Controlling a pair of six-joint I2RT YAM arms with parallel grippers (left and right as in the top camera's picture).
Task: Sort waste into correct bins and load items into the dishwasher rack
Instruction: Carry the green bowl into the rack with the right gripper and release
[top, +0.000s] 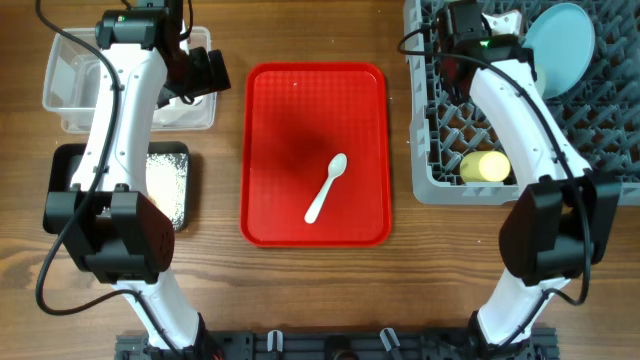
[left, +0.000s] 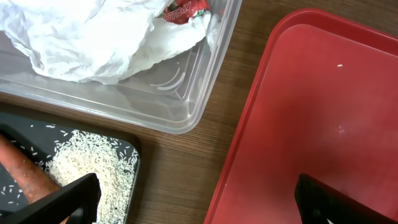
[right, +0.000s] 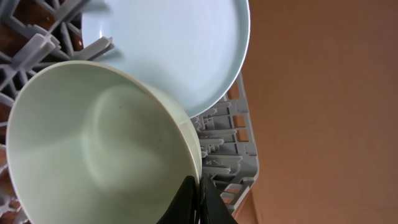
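My right gripper (right: 198, 200) is shut on the rim of the pale-green bowl (right: 93, 149), held over the grey dishwasher rack (top: 432, 150) beside the upright light-blue plate (top: 558, 35). The yellow cup (top: 485, 166) lies in the rack. The white spoon (top: 326, 187) lies on the red tray. My left gripper (left: 199, 205) is open and empty, above the gap between the black tray (left: 134, 155) and the red tray. The clear tub (left: 186, 118) holds the napkin (left: 93, 37) and wrapper (left: 186, 9). The black tray holds rice (left: 93, 168) and carrot (left: 25, 174). The light-blue bowl and the nut-like lump are out of view.
The flat red serving tray (top: 290, 120) lies in the middle of the wooden table, between the bins on the left and the rack on the right. Both arm bases stand at the front edge.
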